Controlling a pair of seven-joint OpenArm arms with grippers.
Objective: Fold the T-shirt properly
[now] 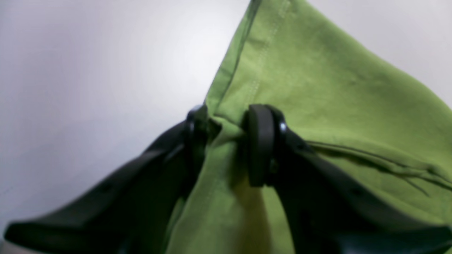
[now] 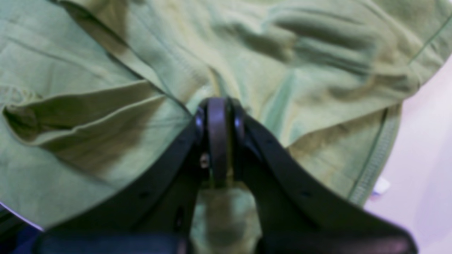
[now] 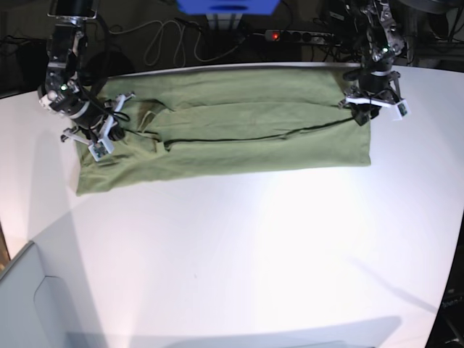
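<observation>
The olive-green T-shirt [image 3: 232, 134] lies stretched sideways across the far half of the white table [image 3: 239, 254], with a long fold line along its middle. My left gripper [image 3: 360, 116] is at the shirt's right end. In the left wrist view the left gripper [image 1: 226, 141] is closing on a pinch of hemmed fabric [image 1: 317, 88]. My right gripper [image 3: 118, 135] is at the shirt's left end, among wrinkles. In the right wrist view the right gripper [image 2: 217, 141] is shut, with the crumpled cloth [image 2: 106, 106] caught between its pads.
A power strip [image 3: 290, 35] with a red light and loose cables [image 3: 163, 43] lie behind the table's far edge. A blue object [image 3: 228, 6] stands at the top. A grey panel [image 3: 22, 304] sits at the front left corner.
</observation>
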